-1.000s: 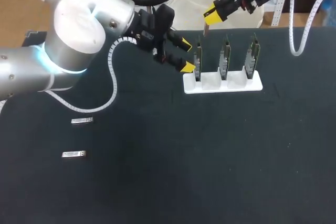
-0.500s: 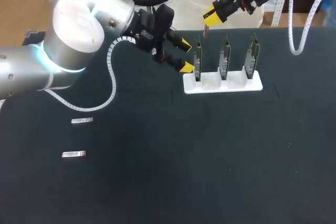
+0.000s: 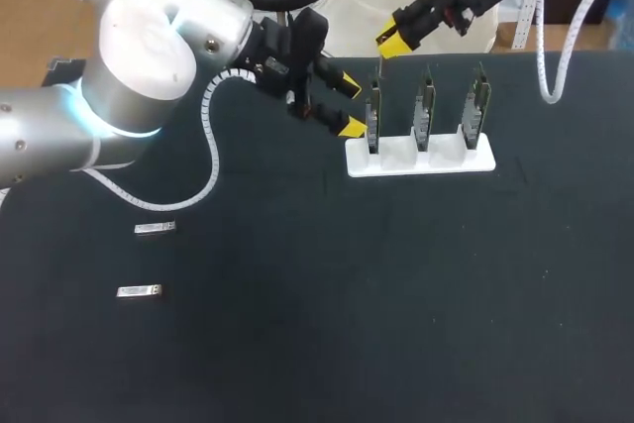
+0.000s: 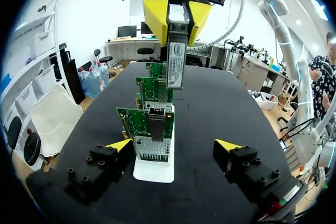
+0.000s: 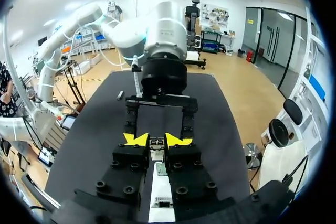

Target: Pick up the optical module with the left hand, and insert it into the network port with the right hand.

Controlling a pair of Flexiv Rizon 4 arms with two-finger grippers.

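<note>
Black table [image 3: 297,344], head view: a white stand [image 3: 419,159] near the far edge carries three green boards [image 3: 424,106], upright in a row. The left gripper [image 3: 349,106], entering from the left, sits just beside the stand's left end, its fingers spread wide with nothing between them. The right gripper [image 3: 392,43], entering from the far right corner, hangs above the left-end board with its yellow tips close together; what they hold is too small to tell here. Two spare modules [image 3: 155,228] lie flat on the table's left side, well apart from the stand. Left wrist view: the left gripper [image 4: 173,145] is spread wide, one finger to each side of the stand's near end, touching neither stand nor board. The nearest board bears the network port [image 4: 156,125], a metal cage on its face. The right gripper [image 4: 177,18], above the row, is closed from two sides on the optical module [image 4: 176,61], which hangs upright. Right wrist view: the right gripper [image 5: 157,140] is clamped on the optical module [image 5: 156,143], with the stand [image 5: 161,200] under it. The left arm [image 5: 165,30] is ahead, its two fingers [image 5: 131,116] parted.
</note>
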